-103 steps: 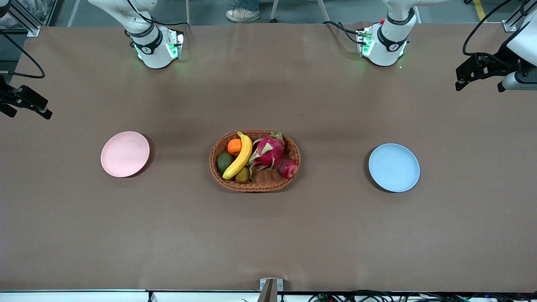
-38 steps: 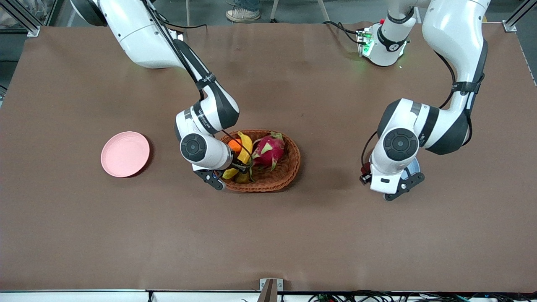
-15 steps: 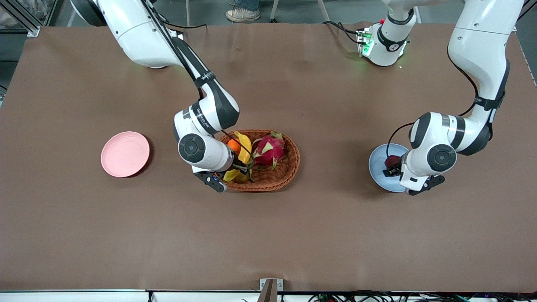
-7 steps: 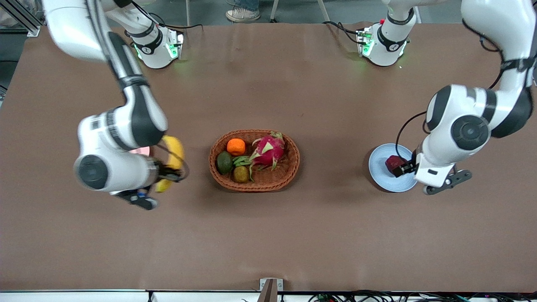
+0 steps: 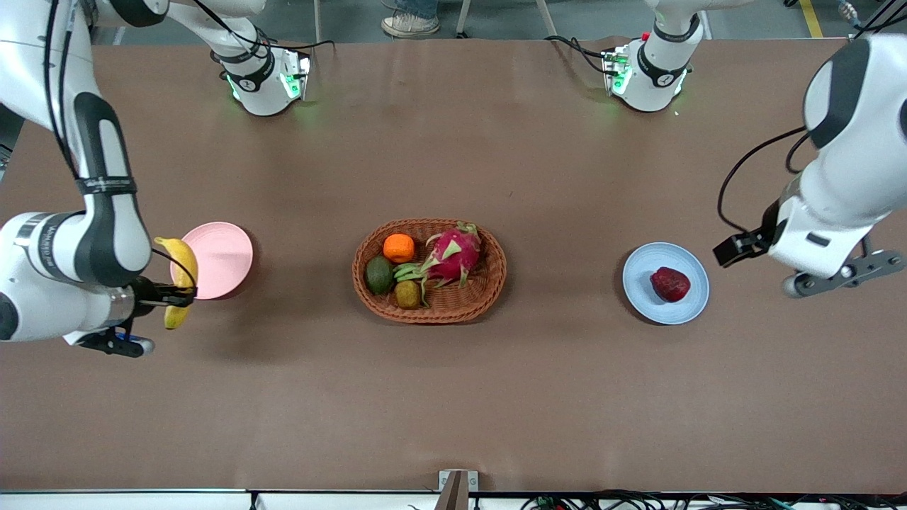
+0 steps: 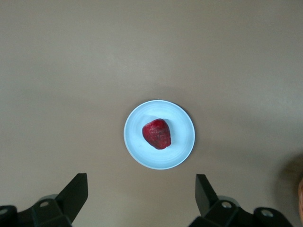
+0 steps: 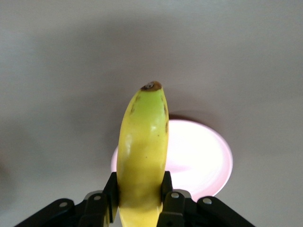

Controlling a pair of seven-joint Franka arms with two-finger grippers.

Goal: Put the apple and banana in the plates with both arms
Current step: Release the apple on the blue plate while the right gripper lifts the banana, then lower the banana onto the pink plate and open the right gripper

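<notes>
Front view, right end effector point(image 5: 168, 296): we see it clamped on the banana point(image 5: 181, 276), up in the air over the edge of the pink plate point(image 5: 218, 259) at the right arm's end of the desk point(image 5: 453, 397).
Front view, left end effector point(image 5: 733, 249): we see it raised over bare desk just beside the blue plate point(image 5: 648, 297), toward the left arm's end; its fingers stand spread with nothing between them.
Front view, apple point(image 5: 670, 284): it lies in the blue plate, free of any end effector.
Front view, surroundings: we find a wicker basket point(image 5: 429, 314) mid-desk between the two plates, well apart from both. It holds a dragon fruit point(image 5: 452, 253), an orange point(image 5: 399, 248), an avocado point(image 5: 380, 275) and a small brownish fruit point(image 5: 408, 293). Nothing lies between the banana and the pink plate.
Left wrist view: we look down on the apple point(image 6: 157, 133) sitting near the middle of the blue plate point(image 6: 137, 151), with the two fingers point(image 6: 73, 194) wide apart and clear of it.
Right wrist view: the banana point(image 7: 143, 151) is pinched between the fingers point(image 7: 169, 198), its dark tip pointing away from the camera, and it hides part of the pink plate point(image 7: 199, 161) below.
</notes>
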